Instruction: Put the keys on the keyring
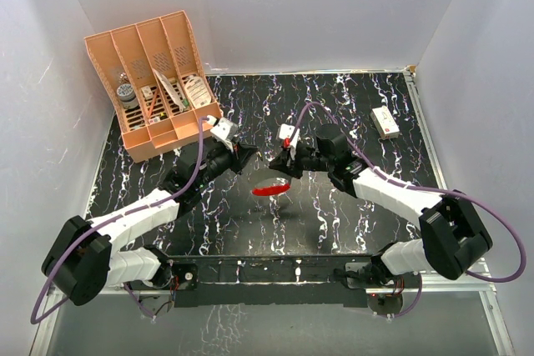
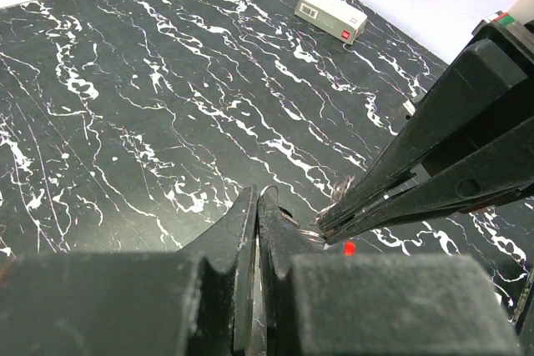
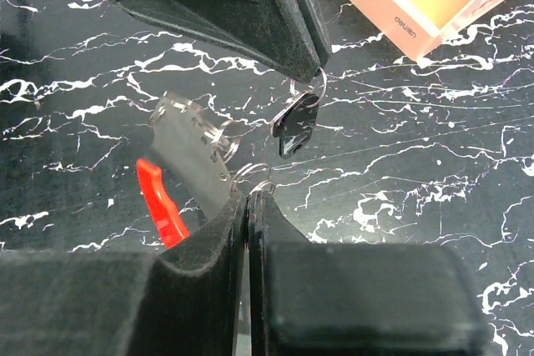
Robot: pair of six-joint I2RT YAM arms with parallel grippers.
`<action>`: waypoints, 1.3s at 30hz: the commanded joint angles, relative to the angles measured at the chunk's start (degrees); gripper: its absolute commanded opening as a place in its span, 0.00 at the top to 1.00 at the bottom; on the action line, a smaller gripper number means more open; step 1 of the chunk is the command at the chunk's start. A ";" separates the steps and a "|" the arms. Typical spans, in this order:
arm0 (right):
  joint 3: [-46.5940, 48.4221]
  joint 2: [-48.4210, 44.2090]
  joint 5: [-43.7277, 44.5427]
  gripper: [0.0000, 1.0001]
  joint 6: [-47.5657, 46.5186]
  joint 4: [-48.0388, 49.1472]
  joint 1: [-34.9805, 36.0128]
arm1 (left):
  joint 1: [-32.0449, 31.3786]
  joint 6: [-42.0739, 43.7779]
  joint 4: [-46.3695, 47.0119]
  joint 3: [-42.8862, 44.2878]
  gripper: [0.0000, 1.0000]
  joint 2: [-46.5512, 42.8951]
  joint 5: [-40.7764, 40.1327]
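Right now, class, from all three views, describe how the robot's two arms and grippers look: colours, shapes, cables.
The left arm and right arm both have white links between bulky black joint housings. A thin purple cable loops along each. The left gripper and right gripper are matte black, each with two long wedge-shaped fingers tapering to narrow tips.

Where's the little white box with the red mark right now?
Top view: the white box lies far right on the table, beyond the right end effector, opposite the orange organizer.

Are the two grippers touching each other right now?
Apart. The right wrist view shows table between the left gripper and the right gripper.
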 commanded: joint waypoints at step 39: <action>4.68 8.17 9.97 1.00 8.94 2.73 0.75 | -0.14 -0.49 -1.20 -3.20 1.00 -5.94 -1.01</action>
